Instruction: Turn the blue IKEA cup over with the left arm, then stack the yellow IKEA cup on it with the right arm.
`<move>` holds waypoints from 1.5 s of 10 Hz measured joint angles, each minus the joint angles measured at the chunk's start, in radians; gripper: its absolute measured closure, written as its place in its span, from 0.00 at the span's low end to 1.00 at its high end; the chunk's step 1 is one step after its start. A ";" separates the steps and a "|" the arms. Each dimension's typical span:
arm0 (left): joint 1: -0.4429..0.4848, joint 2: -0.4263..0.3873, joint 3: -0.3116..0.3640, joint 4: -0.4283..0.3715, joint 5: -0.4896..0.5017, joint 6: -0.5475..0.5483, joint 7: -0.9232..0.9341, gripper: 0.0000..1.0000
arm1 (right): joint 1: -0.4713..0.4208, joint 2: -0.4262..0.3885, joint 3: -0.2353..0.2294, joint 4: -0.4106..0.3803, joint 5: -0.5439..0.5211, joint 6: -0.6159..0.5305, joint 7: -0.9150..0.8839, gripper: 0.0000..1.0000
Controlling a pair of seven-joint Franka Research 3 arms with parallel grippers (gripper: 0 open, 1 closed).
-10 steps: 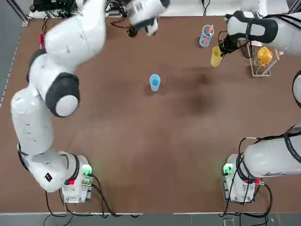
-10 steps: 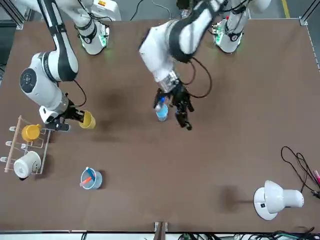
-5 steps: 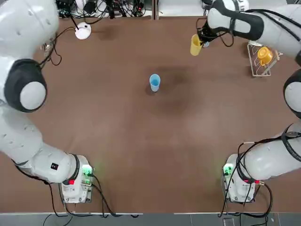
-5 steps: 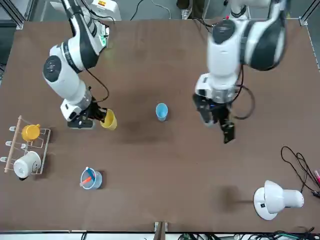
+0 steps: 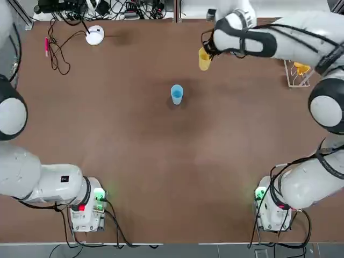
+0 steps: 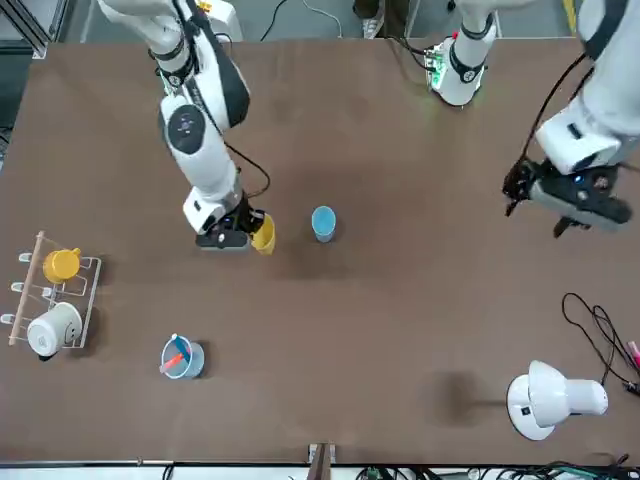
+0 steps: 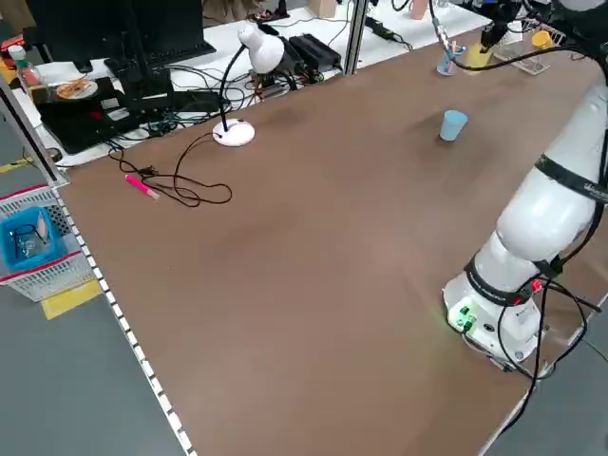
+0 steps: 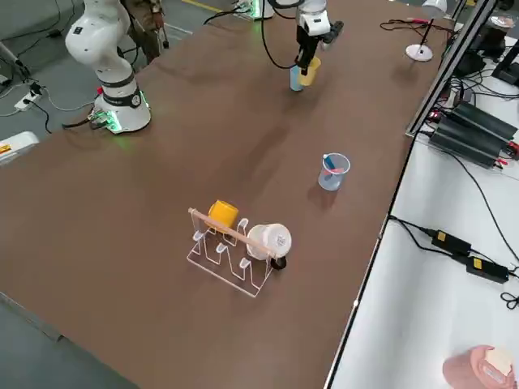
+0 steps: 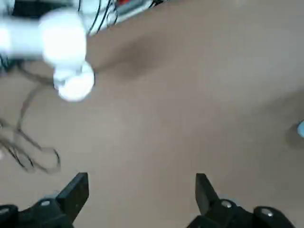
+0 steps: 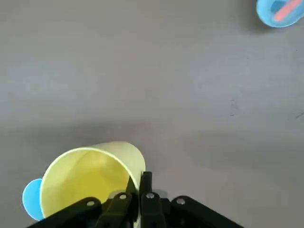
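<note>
Top view: the blue IKEA cup (image 5: pixel 177 94) stands alone near the table's (image 5: pixel 134 161) middle. The right gripper (image 5: pixel 206 51) is largely hidden under its own white wrist; the yellow IKEA cup (image 5: pixel 204 59) hangs from it, near the blue one and apart from it. The left gripper is cut off beyond the frame.

Front view: the right gripper's fingers (image 6: pixel 243 222) are pinched together on the yellow cup's rim, the blue cup just beyond them. The left gripper (image 6: pixel 560 205) hovers over bare table, well apart from both cups; its fingers are hard to make out here.

Left side view: the yellow cup is partly hidden behind cables at the far edge.

Right side view: the yellow cup overlaps the blue one, so their gap cannot be judged.

Left wrist view: the fingers (image 9: pixel 73 190) stand wide apart with nothing between them; a white lamp (image 9: pixel 71 71) is blurred.

Right wrist view: the fingertips (image 10: pixel 145 183) clamp the yellow cup's wall, its mouth towards the camera; only a sliver of the blue cup shows.
</note>
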 joint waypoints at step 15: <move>0.148 -0.045 -0.016 0.079 -0.019 -0.145 -0.178 0.01 | 0.095 0.146 0.176 0.052 -0.116 0.079 0.476 0.95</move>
